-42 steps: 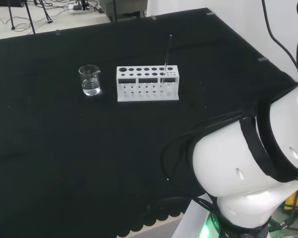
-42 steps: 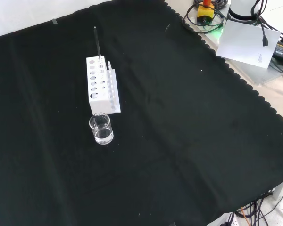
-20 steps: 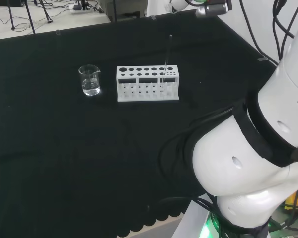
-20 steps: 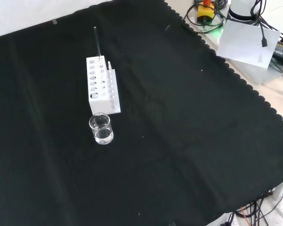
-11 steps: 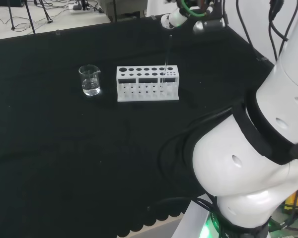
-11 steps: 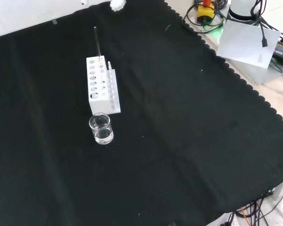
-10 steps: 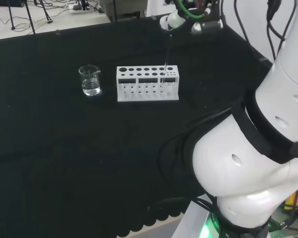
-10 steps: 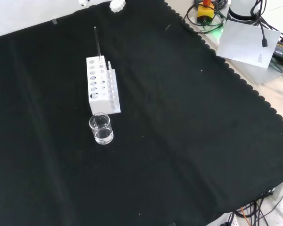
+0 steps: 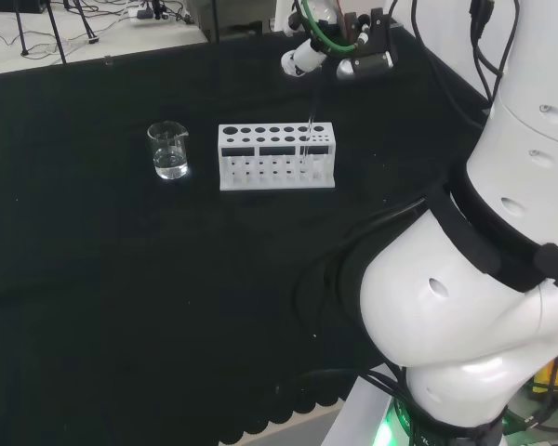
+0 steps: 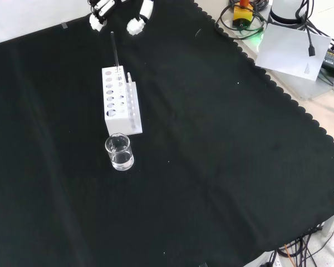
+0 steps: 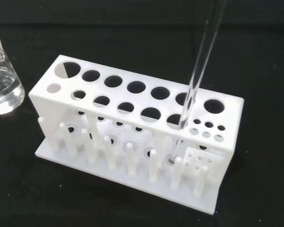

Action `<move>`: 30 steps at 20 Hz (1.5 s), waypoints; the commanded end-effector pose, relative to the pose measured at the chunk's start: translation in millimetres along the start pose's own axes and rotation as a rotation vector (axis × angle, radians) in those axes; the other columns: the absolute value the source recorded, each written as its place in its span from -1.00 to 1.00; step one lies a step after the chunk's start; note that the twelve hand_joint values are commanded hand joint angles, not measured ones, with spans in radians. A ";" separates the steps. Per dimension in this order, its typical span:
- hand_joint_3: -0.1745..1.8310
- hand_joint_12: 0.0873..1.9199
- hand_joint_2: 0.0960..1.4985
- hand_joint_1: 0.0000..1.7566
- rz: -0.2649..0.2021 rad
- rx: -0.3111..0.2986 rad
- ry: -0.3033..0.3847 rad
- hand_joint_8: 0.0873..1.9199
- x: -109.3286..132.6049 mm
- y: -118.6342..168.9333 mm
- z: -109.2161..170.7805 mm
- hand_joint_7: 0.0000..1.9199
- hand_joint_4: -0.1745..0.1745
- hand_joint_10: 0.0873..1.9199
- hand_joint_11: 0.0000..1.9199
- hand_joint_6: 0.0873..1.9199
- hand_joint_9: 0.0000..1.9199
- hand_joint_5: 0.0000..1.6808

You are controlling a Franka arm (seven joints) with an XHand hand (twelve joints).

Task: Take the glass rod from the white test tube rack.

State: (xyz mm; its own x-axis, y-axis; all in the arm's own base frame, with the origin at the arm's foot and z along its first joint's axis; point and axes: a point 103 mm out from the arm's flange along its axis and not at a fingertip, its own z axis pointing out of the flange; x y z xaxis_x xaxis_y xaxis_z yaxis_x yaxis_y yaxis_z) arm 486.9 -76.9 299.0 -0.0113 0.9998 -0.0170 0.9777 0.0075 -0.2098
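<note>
**Rod not yet grasped**

While the table [image 10: 222,139] carries the white test tube rack [image 10: 120,103], the hand [image 10: 119,12] hovers above, fingers [image 10: 137,23] spread, holding nothing; the glass rod [image 11: 199,78] stands in the rack, so grasping and lifting remain.

We see the bench [image 10: 222,144] draped in black cloth. On it stands the white test tube rack [image 10: 121,102], and just beside the rack's nearer end in the front view stands a clear beaker [image 10: 119,152] with some clear liquid.
</note>
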 end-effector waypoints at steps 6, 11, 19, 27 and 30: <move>-0.30 0.48 0.19 -0.29 0.020 0.048 -0.004 -0.16 -15.4 15.8 28.5 -0.74 -0.91 -0.17 -0.97 -1.00 -0.42 -0.66; -0.30 0.48 0.20 -0.29 0.039 0.069 -0.022 -0.15 -13.7 21.8 33.7 -0.72 -0.90 -0.17 -0.97 -1.00 -0.40 -0.66; -0.30 0.44 0.21 -0.27 0.073 0.058 0.011 -0.16 -38.9 12.1 41.8 -0.47 -0.90 -0.15 -0.78 -1.00 -0.17 -0.58; -0.30 0.42 0.22 -0.24 0.080 0.074 -0.004 -0.14 -33.3 20.4 43.3 -0.34 -0.91 -0.11 -0.70 -1.00 -0.06 -0.51; -0.31 0.41 0.22 -0.23 0.064 0.077 -0.014 -0.15 -35.1 16.4 47.6 -0.28 -0.92 -0.10 -0.69 -1.00 0.00 -0.46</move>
State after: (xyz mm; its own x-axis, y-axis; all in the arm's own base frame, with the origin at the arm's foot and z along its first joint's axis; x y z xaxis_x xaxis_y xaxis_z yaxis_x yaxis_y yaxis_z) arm 499.0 -112.8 253.4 0.0677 0.9968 -0.0432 0.9578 -0.0771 -0.2770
